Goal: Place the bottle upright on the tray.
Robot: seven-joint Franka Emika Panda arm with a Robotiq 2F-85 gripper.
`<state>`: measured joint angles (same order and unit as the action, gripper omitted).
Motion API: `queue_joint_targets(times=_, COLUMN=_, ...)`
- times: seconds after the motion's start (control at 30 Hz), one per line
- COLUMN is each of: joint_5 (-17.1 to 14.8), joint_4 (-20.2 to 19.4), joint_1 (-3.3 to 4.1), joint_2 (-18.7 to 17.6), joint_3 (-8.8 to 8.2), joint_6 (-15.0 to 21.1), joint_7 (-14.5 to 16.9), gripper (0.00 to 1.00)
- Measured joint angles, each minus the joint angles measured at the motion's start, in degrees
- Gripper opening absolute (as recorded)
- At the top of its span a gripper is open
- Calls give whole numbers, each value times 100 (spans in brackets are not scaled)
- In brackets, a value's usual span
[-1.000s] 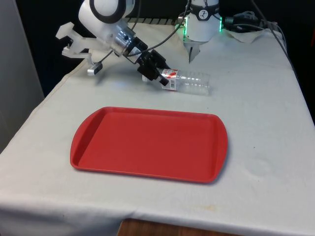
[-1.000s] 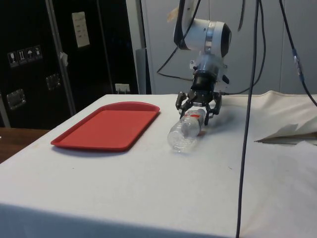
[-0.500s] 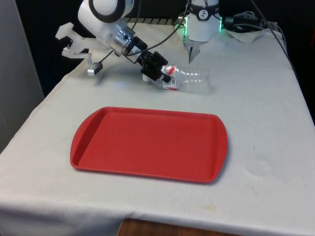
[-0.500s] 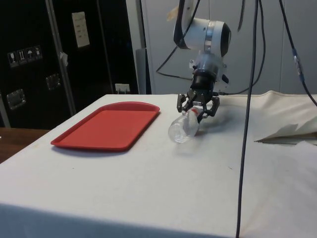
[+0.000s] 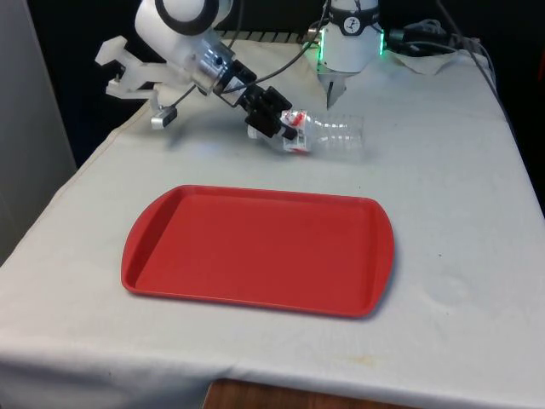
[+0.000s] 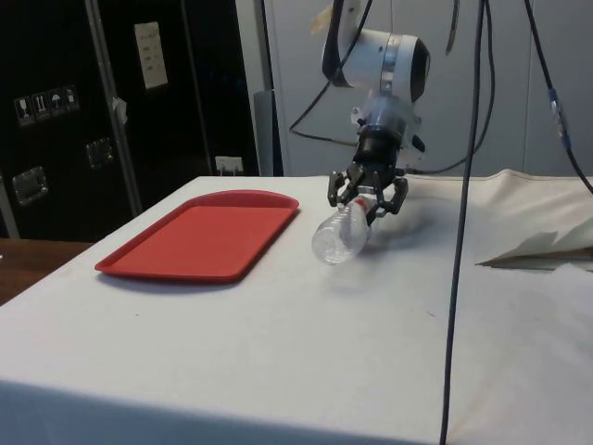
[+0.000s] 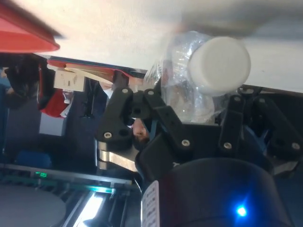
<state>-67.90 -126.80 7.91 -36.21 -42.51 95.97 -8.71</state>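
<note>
Now pinching the clear crinkled plastic bottle (image 5: pixel 328 136) near its neck with the black two-finger gripper (image 5: pixel 274 119), upper centre of the front view, clear of the cloth (presumably for tipping upright), beyond the flat red plastic tray (image 5: pixel 255 249).

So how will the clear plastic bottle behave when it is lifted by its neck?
The clear plastic bottle looks empty, so probably light. Its thin ribbed wall may dent. Held near the cap by the black pincer, its body could swing.

I can make out the bottle (image 5: pixel 328 136) neck; the end effector (image 5: pixel 274 119) only partly covers it. The tray (image 7: pixel 26 35) is in full view.
</note>
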Motion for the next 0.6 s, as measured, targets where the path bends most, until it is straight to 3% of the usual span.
queue_joint_targets(times=0.1, joint_5=29, joint_4=-23, joint_1=17, joint_2=52, joint_3=-11, joint_6=23, joint_7=-23, gripper=34)
queue_joint_targets(times=0.27, joint_5=178, joint_4=-195, joint_1=115, joint_2=407, joint_3=-17, joint_6=218, joint_7=-183, gripper=34)
queue_joint_targets(times=0.6, joint_5=447, joint_4=-275, joint_1=160, joint_2=802, joint_3=-34, joint_6=315, joint_7=-453, gripper=34)
